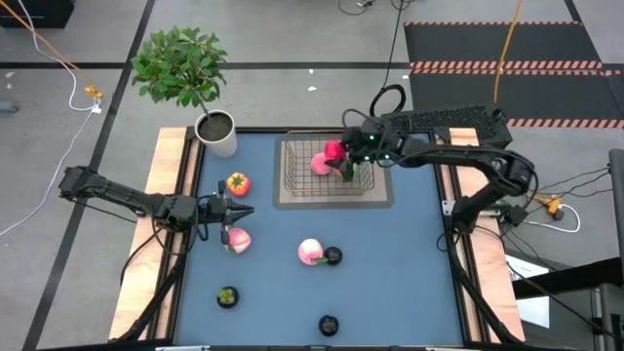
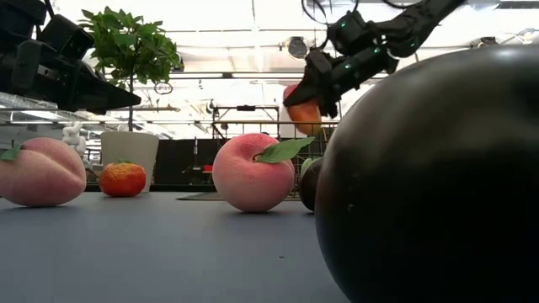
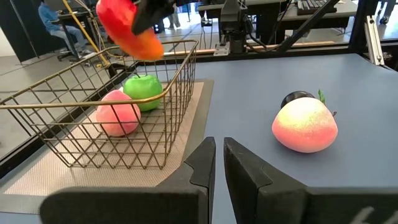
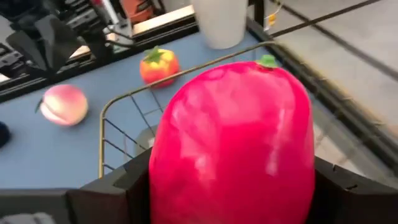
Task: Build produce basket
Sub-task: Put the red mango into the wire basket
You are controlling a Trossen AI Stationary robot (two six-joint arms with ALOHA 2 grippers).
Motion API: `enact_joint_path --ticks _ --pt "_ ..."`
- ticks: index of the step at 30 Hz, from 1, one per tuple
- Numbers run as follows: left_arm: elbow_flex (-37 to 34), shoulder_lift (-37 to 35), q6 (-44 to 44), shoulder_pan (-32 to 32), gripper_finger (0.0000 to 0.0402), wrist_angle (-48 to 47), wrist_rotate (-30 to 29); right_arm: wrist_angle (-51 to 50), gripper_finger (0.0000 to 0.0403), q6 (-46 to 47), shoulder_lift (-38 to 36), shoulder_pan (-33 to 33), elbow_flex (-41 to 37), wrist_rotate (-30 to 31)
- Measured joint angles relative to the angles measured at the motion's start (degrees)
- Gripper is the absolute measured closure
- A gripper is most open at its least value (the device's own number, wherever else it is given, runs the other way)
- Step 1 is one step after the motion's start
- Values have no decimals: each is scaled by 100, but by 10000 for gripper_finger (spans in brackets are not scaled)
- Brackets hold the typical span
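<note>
My right gripper hovers over the wire basket at the far middle of the table, shut on the red-orange oval. Inside the basket lie a pink peach and a green apple. My left gripper is shut and hangs above the table's left part, touching nothing. It sits between the orange-red fruit with a green top and a peach. Another peach rests on the table with a small dark round one beside it. My right gripper pinches the red-orange oval between its two fingers, one on each opposite side of its body. The fingers slant down from the table's far right. The oval is lifted clear, above the basket's rim.
A white pot with a leafy plant stands at the far left corner. Two more dark round ones lie near the front edge; one fills the low view's right side. Bare blue table shows on the right.
</note>
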Motion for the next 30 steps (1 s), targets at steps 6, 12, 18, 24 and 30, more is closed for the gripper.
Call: enact_joint_path --ticks 6,12,18,24,30 --pt "0 0 0 0 364 -2 -1 -58 130 29 479 73 9 12" --pt "0 0 0 0 364 0 -1 54 126 -20 685 92 7 6" --pt "0 0 0 0 364 0 -1 105 125 -283 741 145 6 35" --pt "0 0 0 -2 364 0 -1 111 112 -317 709 153 4 172" --pt "0 0 0 -1 364 0 -1 98 79 -231 707 258 4 189"
